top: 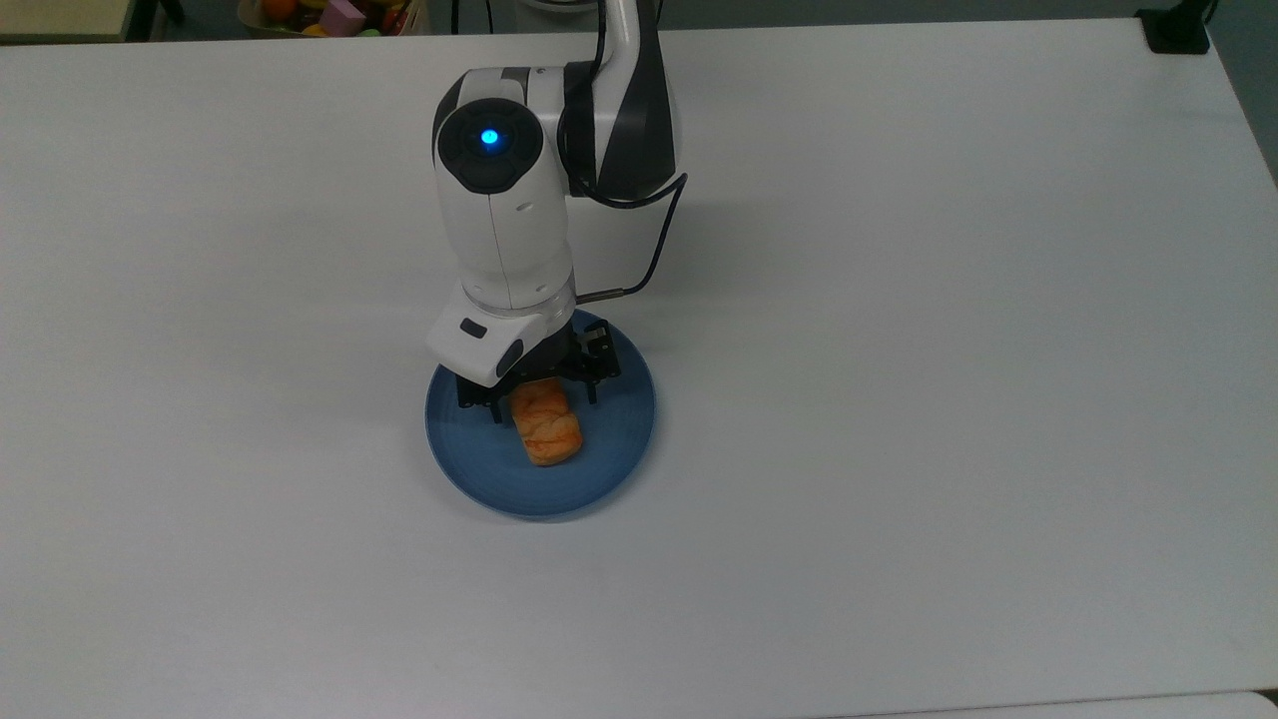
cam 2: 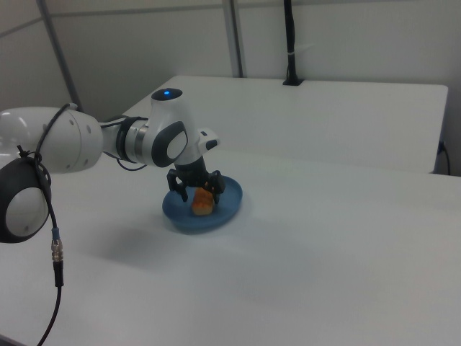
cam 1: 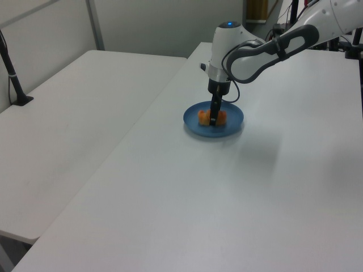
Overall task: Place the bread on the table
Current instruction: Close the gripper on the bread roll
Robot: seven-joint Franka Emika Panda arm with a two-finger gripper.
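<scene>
The bread (top: pixel 548 430), a small golden-orange roll, lies on a round blue plate (top: pixel 617 431) in the middle of the white table (top: pixel 899 399). My gripper (top: pixel 544 403) is down over the roll's far end, open, with one finger on each side of it. The arm's wrist hides that end of the bread in the top view. In the left view the gripper (cam 1: pixel 214 119) stands upright on the bread (cam 1: pixel 203 117) over the plate (cam 1: pixel 231 121). In the right view the fingers straddle the bread (cam 2: pixel 202 205) on the plate (cam 2: pixel 225 207).
A black post base (top: pixel 1176 30) sits at the table's far right corner in the top view. Coloured toys (top: pixel 334 14) lie beyond the far edge. A second white table (cam 1: pixel 74 102) adjoins on the left view's left, with a black pole (cam 1: pixel 12 73).
</scene>
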